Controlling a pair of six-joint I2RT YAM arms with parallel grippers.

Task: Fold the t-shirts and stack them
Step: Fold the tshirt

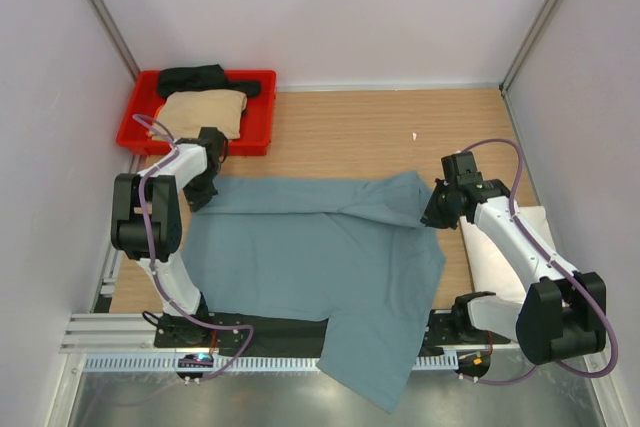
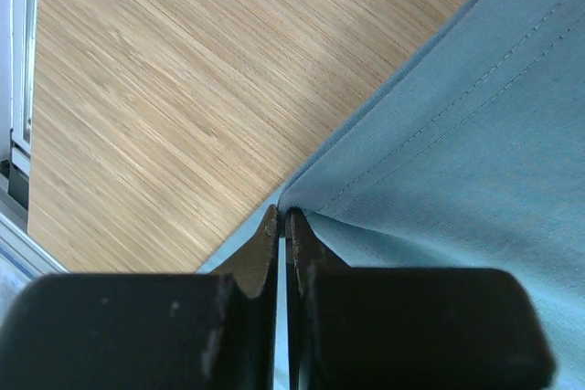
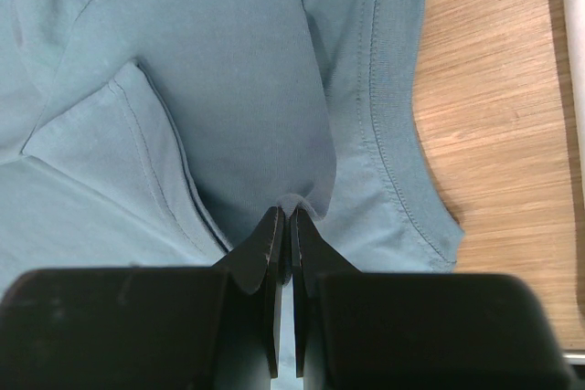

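Teal-blue t-shirt point(image 1: 320, 257) being pinched at two corners, mid-fold.
I am clamping my left gripper point(image 2: 280, 215) on a hemmed corner and my right gripper point(image 3: 282, 214) on a bunched fold just left of a curved stitched edge, jaws pressed together on cloth. The shirt is spreading between them and trailing back over the table point(image 1: 380, 137) toward my bases. I judge both should be travelling level and together, edge taut, so the fold is landing square.

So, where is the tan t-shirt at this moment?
In the top view the tan t-shirt lies folded in the red tray at the far left of the table, on the near side of the black t-shirt.
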